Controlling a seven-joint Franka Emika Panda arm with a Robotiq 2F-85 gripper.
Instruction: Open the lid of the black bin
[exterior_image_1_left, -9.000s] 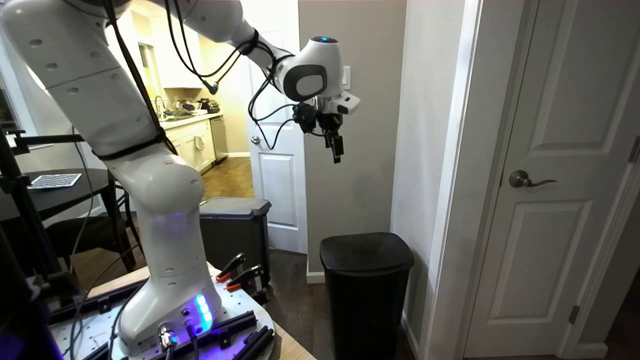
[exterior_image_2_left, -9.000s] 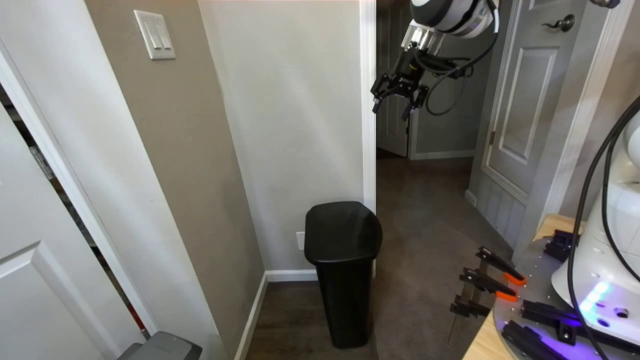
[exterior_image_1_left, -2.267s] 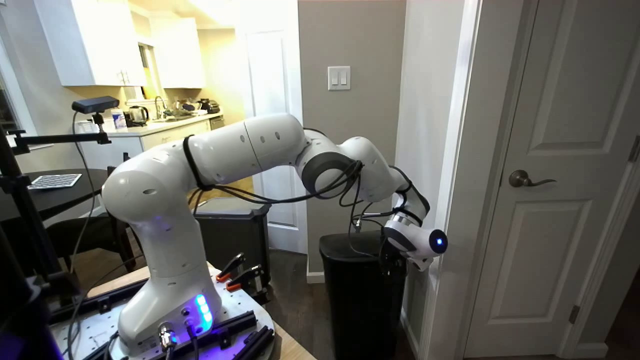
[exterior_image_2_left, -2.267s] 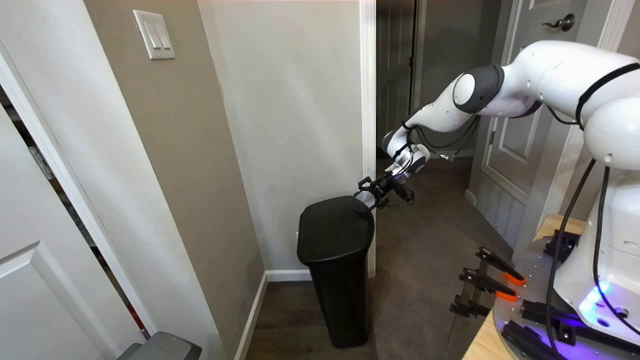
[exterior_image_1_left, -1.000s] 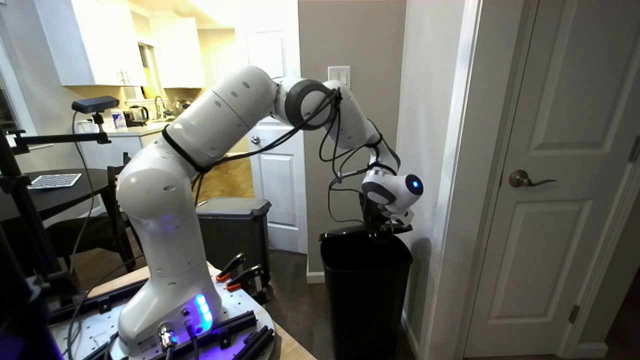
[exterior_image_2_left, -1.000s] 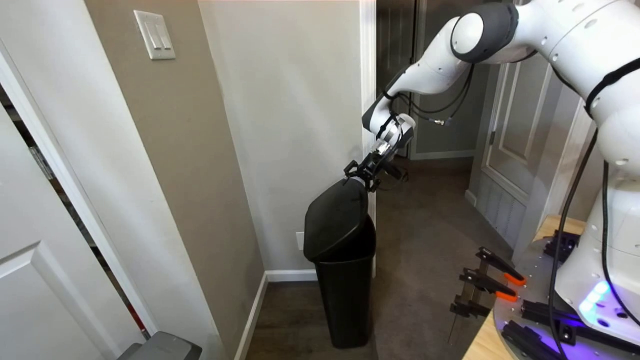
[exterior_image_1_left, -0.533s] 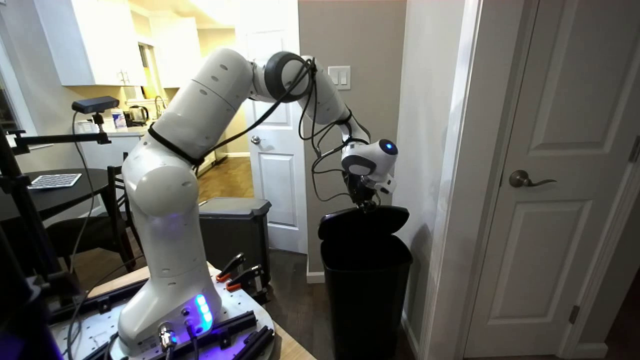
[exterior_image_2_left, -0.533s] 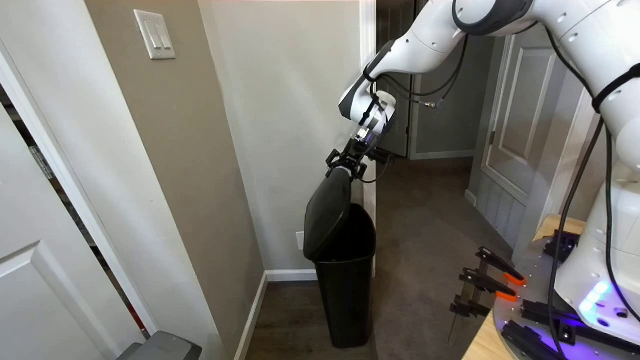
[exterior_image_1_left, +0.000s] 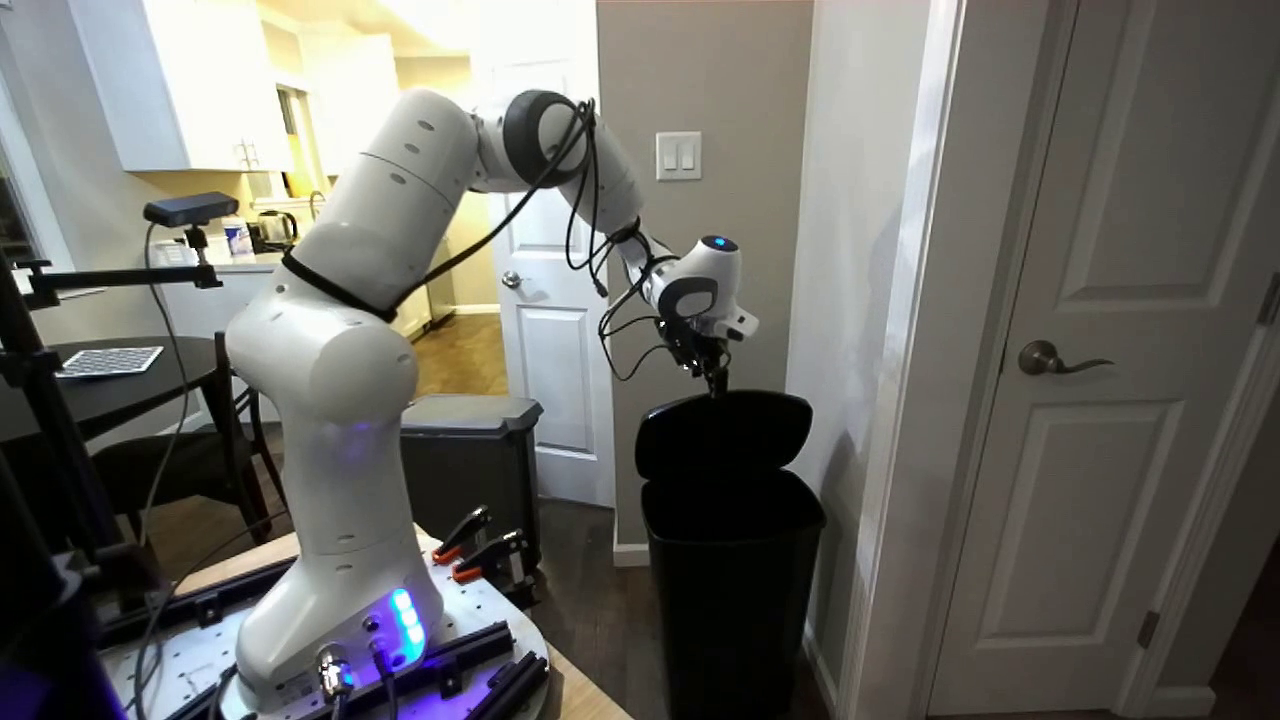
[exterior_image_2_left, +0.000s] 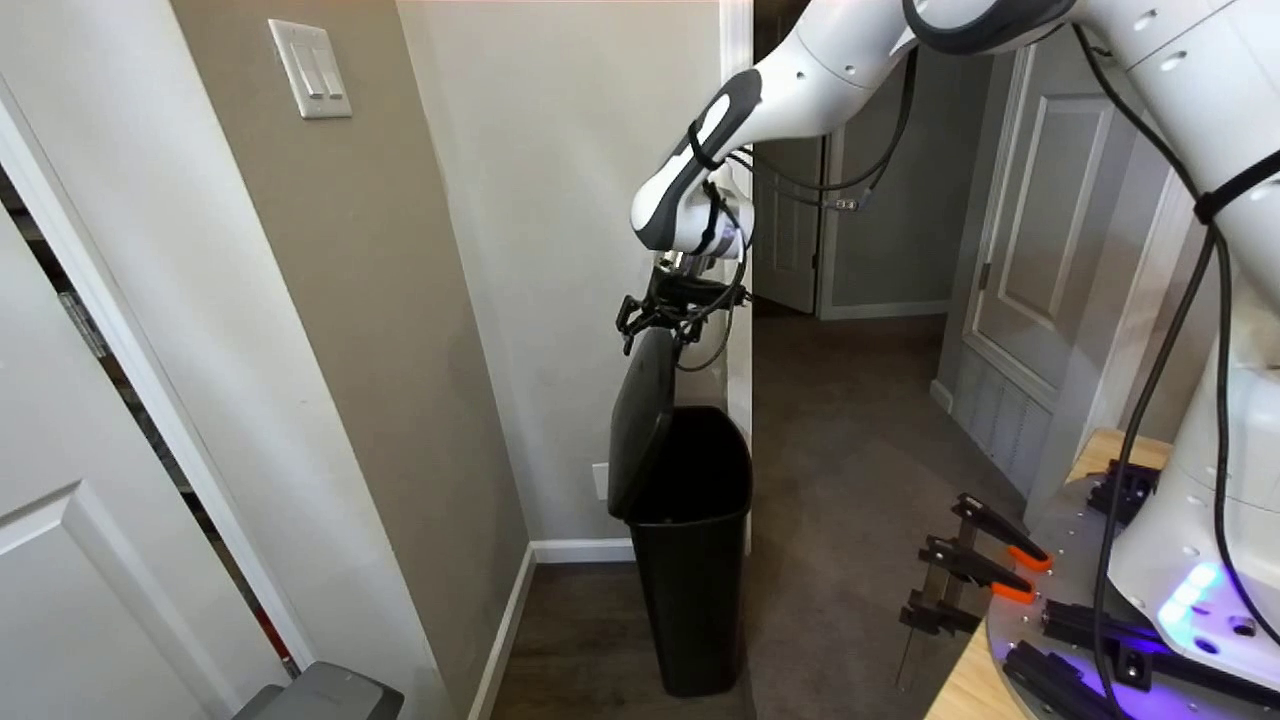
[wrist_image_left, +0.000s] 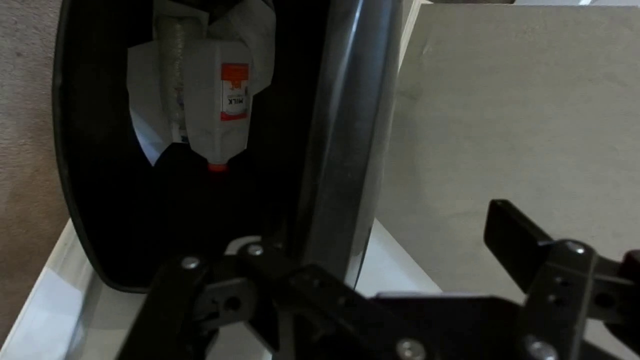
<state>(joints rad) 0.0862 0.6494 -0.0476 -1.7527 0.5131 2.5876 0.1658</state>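
Observation:
The black bin (exterior_image_1_left: 735, 610) stands against the wall; it also shows in an exterior view (exterior_image_2_left: 690, 610). Its lid (exterior_image_1_left: 725, 435) is hinged up, nearly upright but leaning slightly over the opening in an exterior view (exterior_image_2_left: 642, 425). In the wrist view, the lid (wrist_image_left: 345, 125) shows edge-on beside the open bin (wrist_image_left: 90, 125). My gripper (exterior_image_2_left: 655, 345) points down at the lid's top edge, with its fingers apart on either side of it. In the wrist view, the gripper (wrist_image_left: 380, 235) is open; its left finger is near the lid's inner face, partly lost against black. Contact cannot be told.
A milk jug (wrist_image_left: 217, 100) and other waste lie inside the bin. Walls (exterior_image_2_left: 590, 250) stand close behind and beside the bin. A grey-topped bin (exterior_image_1_left: 470, 450) is beside the robot base. Clamps (exterior_image_2_left: 985, 560) stick out from the base's table edge.
The lid was flat on the bin. My gripper came down to its free edge, then rose, and the lid swung up. In the last half second the lid tilted further and the gripper turned more downward.

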